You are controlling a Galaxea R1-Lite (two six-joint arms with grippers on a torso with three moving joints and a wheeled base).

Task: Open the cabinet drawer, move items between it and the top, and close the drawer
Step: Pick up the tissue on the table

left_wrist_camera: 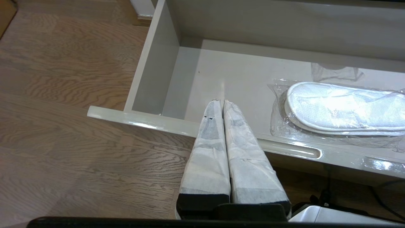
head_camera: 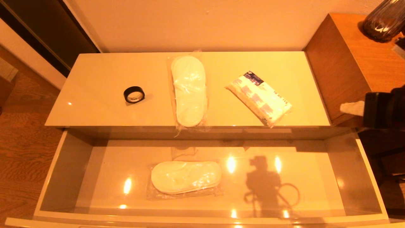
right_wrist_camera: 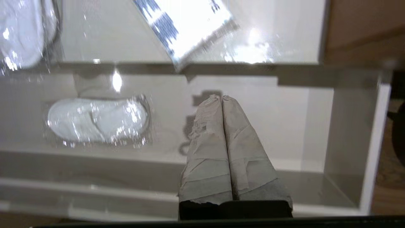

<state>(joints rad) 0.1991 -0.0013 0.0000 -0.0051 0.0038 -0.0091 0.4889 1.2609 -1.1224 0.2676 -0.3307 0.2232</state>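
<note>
1. Standing open below the worktop [head_camera: 95, 79], the drawer [head_camera: 66, 164] shows its glossy cream floor, with lamp glints and the robot's shadow on it.
2. On the worktop, from the robot's left to right and well apart, lie a black tape ring [head_camera: 134, 94], a bagged pair of white slippers [head_camera: 189, 90] overhanging the front edge, and a white packet with blue print [head_camera: 260, 98] set at an angle.
3. A second bagged pair of slippers [head_camera: 185, 176] lies crosswise near the middle of the drawer floor.
4. A brown wooden cabinet [head_camera: 345, 63] stands to the right against the pale wall, with a dark vase [head_camera: 383, 20] on top; wood-grain floor [head_camera: 22, 133] lies to the left.
5. Only the head view shows the tape ring and the vase.
6. The left wrist view alone shows the left hand [left_wrist_camera: 221, 102], its wrapped fingers pressed together and holding nothing, above the drawer's front rim.
7. The right wrist view shows the right hand [right_wrist_camera: 218, 97] likewise closed and empty over the drawer's right part; in the head view it appears at the right edge.
</note>
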